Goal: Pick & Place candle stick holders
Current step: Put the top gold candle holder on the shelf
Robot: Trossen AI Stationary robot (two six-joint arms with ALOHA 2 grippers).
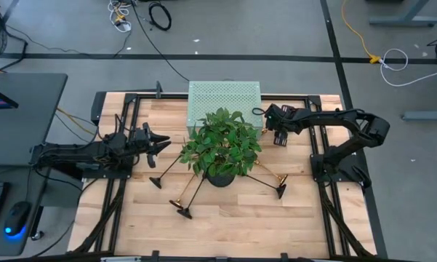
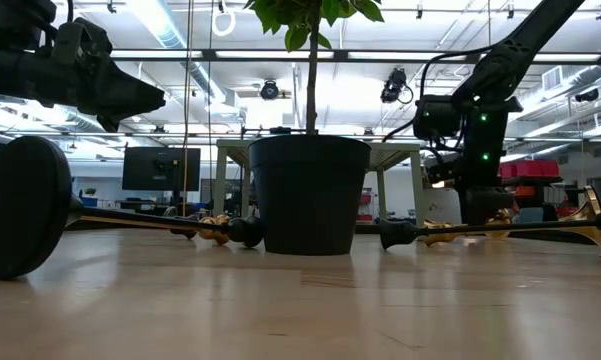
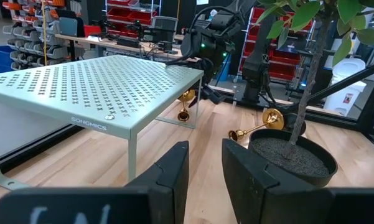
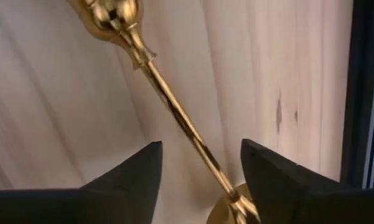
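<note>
A gold candle stick holder (image 4: 174, 112) sits on the wood by the right side of the pale green box (image 1: 224, 98). Its thin stem runs between the two fingers of my right gripper (image 4: 202, 168), which points steeply down, open, one finger on each side; I see no touch. The same holder (image 3: 185, 102) shows past the box's corner. Other holders lie on the table around the plant pot: a black one (image 1: 163, 172), one near the front (image 1: 185, 204), one on the right (image 1: 265, 182). My left gripper (image 1: 160, 142) waits level at the left, open and empty.
The leafy plant in its black pot (image 1: 222, 175) stands mid-table, its leaves hiding parts of the holders. The perforated box stands on legs at the far edge. Black frame rails (image 1: 320, 160) run along both sides. Bare wood lies along the near edge (image 1: 233, 233).
</note>
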